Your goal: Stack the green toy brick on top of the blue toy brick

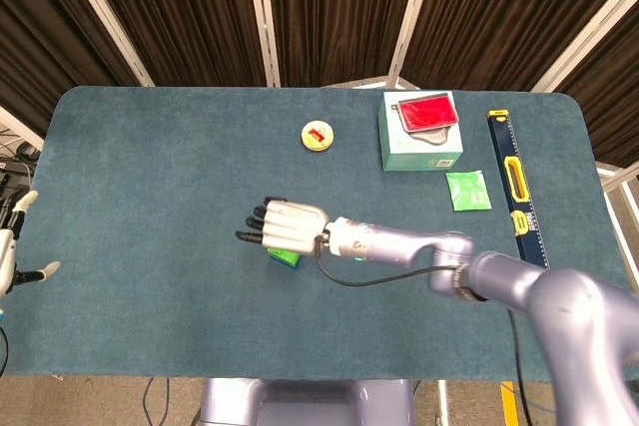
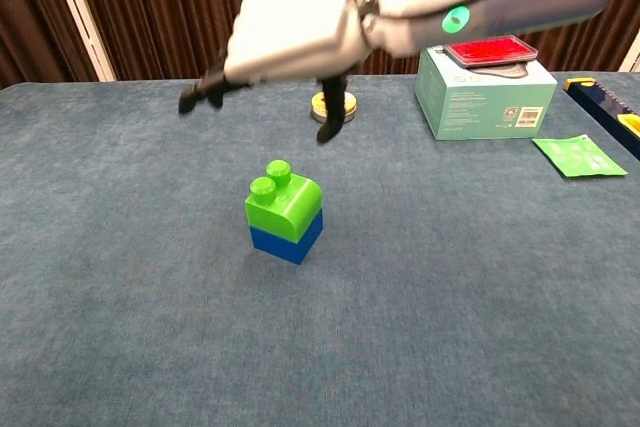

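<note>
We see the green brick seated on the blue brick at centre-left of the chest view, studs up — the stack looks done. Our right hand hangs above it near the top of the frame, fingers spread and holding nothing, clear of the stack so as not to topple it. Our left hand, at the head view's left edge, looks idle — we cannot tell its fingers' state.

A staged lab or test room: a teal felt-covered table backed by dark brown curtains with white poles.
</note>
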### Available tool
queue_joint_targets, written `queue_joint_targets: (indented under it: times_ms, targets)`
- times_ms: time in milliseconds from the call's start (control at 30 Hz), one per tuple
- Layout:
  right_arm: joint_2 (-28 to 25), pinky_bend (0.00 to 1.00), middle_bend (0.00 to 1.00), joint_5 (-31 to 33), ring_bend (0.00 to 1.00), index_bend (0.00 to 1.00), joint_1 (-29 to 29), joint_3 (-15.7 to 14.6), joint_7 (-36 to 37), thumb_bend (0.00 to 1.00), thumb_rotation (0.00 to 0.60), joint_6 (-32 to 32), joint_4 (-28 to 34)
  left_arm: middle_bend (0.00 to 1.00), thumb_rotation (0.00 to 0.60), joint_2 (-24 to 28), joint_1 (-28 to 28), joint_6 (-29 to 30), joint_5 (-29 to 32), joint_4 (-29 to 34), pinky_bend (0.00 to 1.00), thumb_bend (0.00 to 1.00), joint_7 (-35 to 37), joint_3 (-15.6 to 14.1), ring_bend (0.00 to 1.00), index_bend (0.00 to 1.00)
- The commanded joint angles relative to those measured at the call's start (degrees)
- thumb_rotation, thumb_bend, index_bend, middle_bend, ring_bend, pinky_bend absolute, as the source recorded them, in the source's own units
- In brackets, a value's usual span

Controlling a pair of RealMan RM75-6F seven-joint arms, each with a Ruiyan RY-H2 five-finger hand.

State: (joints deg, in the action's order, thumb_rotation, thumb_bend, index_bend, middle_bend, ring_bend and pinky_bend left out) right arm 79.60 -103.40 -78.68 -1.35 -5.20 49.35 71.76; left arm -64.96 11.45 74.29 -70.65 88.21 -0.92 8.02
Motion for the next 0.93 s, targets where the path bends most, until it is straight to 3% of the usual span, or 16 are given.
queue_joint_targets:
  times_ms: [33, 167, 267, 433, 500, 733, 933]
  targets:
    - [-9.9, 0.47, 0.21, 5.4, 0.27, 0.07, 6.8, 2.7, -6.9, 0.09, 0.6, 5.7, 9.5, 0.0, 0.6, 0.3, -0.3, 1.2, -1.7, 0.8, 0.0, 0.0, 0.4, -0.4, 0.0, 0.0]
    - [-15.5, 0.4, 0.21, 10.0, 0.26, 0.07, 14.1, 3.3, -11.7, 0.09, 0.6, 11.4, 15.7, 0.0, 0.6, 0.8, -0.7, 2.5, -4.0, 1.9, 0.0, 0.0, 1.1, -1.0, 0.0, 0.0]
    - [-18.5, 0.28, 0.2, 13.6, 0.21, 0.06, 21.4, 3.4, -14.7, 0.07, 0.6, 18.4, 19.3, 0.0, 0.6, 1.3, -1.1, 3.7, -6.0, 2.9, 0.0, 0.0, 1.6, -1.5, 0.0, 0.0]
    - [-21.7, 0.05, 0.09, 22.1, 0.05, 0.05, 35.2, 2.5, -13.1, 0.0, 0.6, 30.4, 25.4, 0.0, 0.6, 2.0, -1.7, 6.0, -9.5, 4.7, 0.0, 0.0, 1.9, -2.4, 0.0, 0.0]
    - [-22.6, 0.01, 0.04, 23.5, 0.01, 0.04, 40.4, 1.4, -11.7, 0.0, 0.6, 34.7, 27.3, 0.0, 0.6, 2.2, -2.1, 7.1, -10.8, 5.4, 0.0, 0.0, 1.6, -2.8, 0.0, 0.0]
    - [-21.6, 0.0, 0.0, 25.4, 0.0, 0.02, 51.4, -1.4, -8.7, 0.0, 0.6, 41.3, 25.6, 0.0, 0.6, 2.8, -2.8, 8.7, -12.9, 7.5, 0.0, 0.0, 0.6, -3.6, 0.0, 0.0]
    - [-19.5, 0.0, 0.0, 25.6, 0.0, 0.02, 56.6, -2.7, -7.8, 0.0, 0.6, 42.0, 21.9, 0.0, 0.6, 3.0, -2.8, 8.6, -13.8, 8.2, 0.0, 0.0, 0.6, -4.2, 0.0, 0.0]
